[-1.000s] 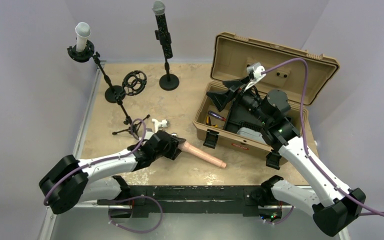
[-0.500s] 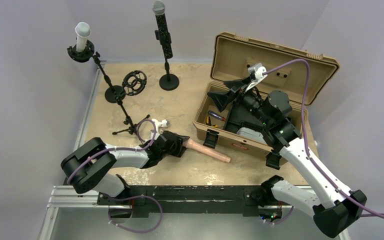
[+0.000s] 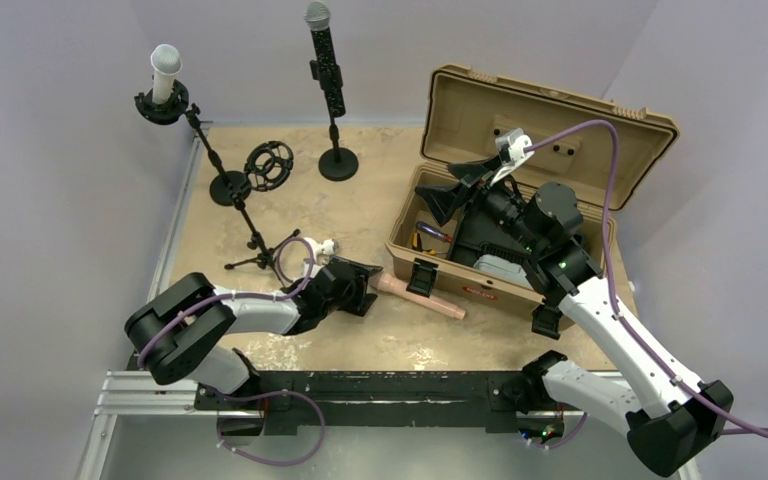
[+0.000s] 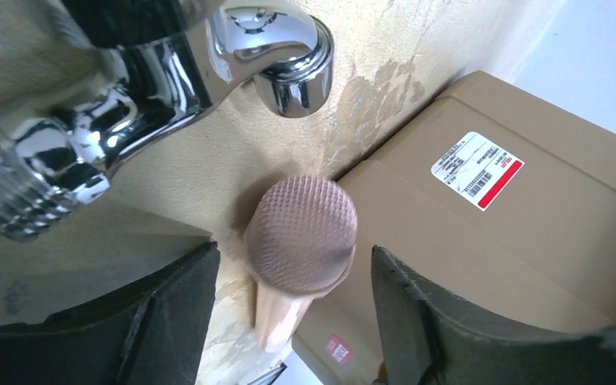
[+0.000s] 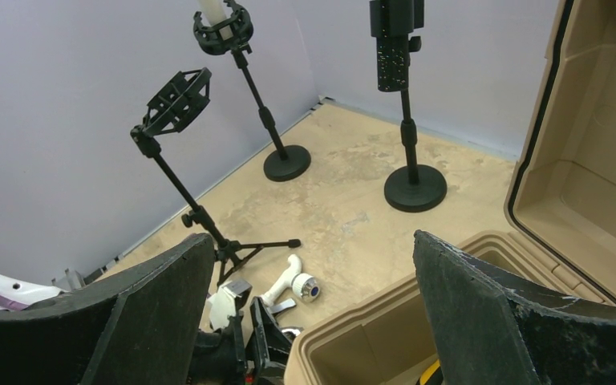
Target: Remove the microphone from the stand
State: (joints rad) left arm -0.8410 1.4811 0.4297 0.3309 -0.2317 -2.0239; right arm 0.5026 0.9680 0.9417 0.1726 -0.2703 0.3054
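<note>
A pink microphone (image 3: 425,298) lies flat on the table against the front of the tan case (image 3: 550,110). My left gripper (image 3: 365,281) is open around its mesh head (image 4: 301,233), with a gap on each side. The empty shock-mount stand (image 3: 268,165) on a tripod stands at the back left. A white microphone (image 3: 165,72) sits in another shock-mount stand, and a black microphone (image 3: 324,55) stands clipped upright on a round-base stand. My right gripper (image 3: 460,185) is open and empty above the open case.
A chrome faucet part (image 4: 168,80) lies right beside the pink head. A white fitting with a blue cap (image 5: 293,285) lies near the tripod feet (image 5: 241,249). The case wall (image 4: 489,233) is close on the right. The two round stand bases (image 5: 413,188) stand at the back.
My left arm has drawn its elbow in and moved right. The pink microphone has shifted toward the case. My left jaws now stand open round its head. The right arm barely moved.
</note>
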